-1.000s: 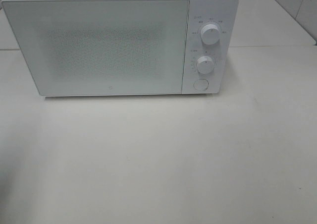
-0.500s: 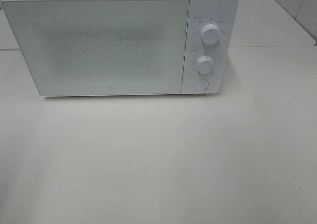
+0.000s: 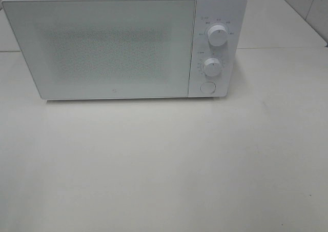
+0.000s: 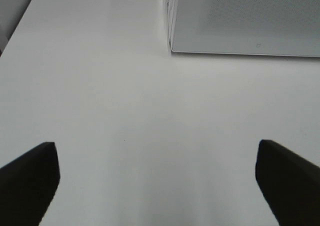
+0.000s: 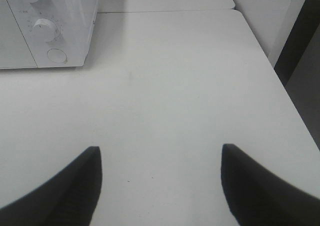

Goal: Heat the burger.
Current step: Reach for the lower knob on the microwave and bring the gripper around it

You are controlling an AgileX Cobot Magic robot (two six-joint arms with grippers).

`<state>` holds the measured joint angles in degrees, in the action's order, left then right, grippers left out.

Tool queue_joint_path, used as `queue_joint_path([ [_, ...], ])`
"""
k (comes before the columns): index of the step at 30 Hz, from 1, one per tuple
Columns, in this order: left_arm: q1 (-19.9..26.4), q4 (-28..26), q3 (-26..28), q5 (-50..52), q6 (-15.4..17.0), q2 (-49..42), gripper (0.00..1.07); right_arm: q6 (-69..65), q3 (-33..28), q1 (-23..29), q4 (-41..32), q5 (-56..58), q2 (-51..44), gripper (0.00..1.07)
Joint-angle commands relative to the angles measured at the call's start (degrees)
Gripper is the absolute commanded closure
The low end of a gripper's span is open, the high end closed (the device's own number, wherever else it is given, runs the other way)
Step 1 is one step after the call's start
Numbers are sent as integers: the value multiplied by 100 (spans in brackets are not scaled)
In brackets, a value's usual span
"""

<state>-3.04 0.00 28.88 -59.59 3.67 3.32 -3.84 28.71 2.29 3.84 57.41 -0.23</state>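
The burger is out of view in every frame. A white microwave (image 3: 123, 44) stands at the back of the white table, its door shut; two knobs (image 3: 218, 37) and a round button (image 3: 207, 87) sit on its right panel. In the left wrist view my left gripper (image 4: 157, 178) is open over bare table, its dark fingers (image 4: 30, 178) wide apart, with the microwave's door corner (image 4: 240, 21) ahead. My right gripper (image 5: 160, 181) is also open above bare table, with the microwave's control panel (image 5: 50, 31) ahead of it. Neither arm appears in the exterior view.
The white table (image 3: 164, 165) stretches in front of the microwave. In the right wrist view the table's right edge (image 5: 295, 116) drops off beside a dark gap. A tiled wall (image 3: 307, 6) rises at the back right.
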Motion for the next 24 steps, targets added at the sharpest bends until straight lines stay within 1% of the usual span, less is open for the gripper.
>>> queue_joint_path([
  [1,11,0,-11,17,-201,-212,4,63,-23,-29,11,-6,-155,41],
  [2,11,0,-11,17,-201,-212,4,63,-23,-29,11,-6,-155,41],
  [4,11,0,-11,17,-309,-378,4,63,-23,-29,11,-6,-155,41],
  [6,11,-40,-17,17,-321,-447,4,63,-23,-29,11,-6,-155,41],
  [22,11,-63,-17,17,-298,-527,4,57,-23,-29,11,-6,-155,41],
  [24,120,-80,-17,17,-298,-527,4,63,-23,-29,11,-6,-155,41],
])
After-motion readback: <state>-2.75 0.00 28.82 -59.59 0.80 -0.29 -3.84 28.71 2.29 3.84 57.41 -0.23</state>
